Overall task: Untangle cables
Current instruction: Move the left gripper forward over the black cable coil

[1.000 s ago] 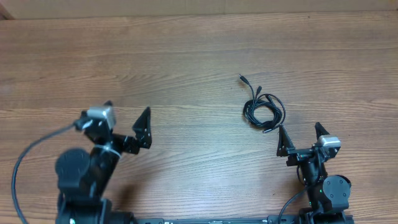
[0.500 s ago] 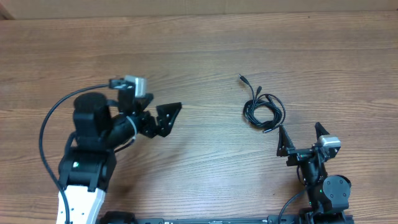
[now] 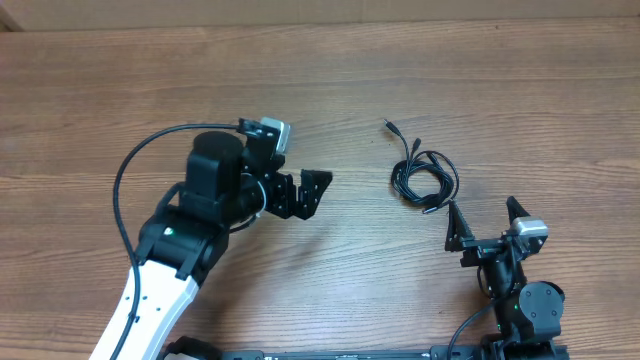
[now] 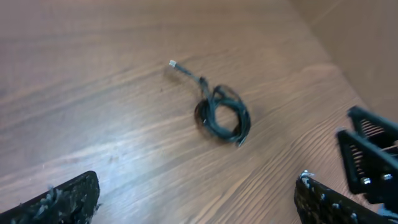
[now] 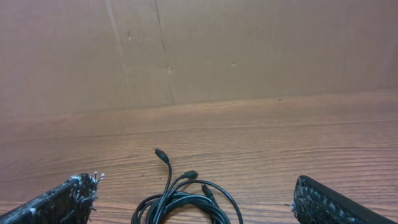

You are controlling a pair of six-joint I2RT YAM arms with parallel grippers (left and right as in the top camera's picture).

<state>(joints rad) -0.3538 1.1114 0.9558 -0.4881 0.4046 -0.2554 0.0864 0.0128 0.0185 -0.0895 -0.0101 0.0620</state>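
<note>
Left arm (image 3: 215, 185) has swung nearer the coiled cables (image 3: 424, 178), jaws spread.

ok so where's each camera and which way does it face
Overhead: above the brown wooden table, looking straight down; both arms show, left gripper, right gripper.
Left wrist: on the left arm, angled down at the tangled thin black cables; own fingertips at bottom corners.
Right wrist: low over the table, facing the cables and a brown wall; own fingertips at bottom corners.
Shared: all three see the cables.
</note>
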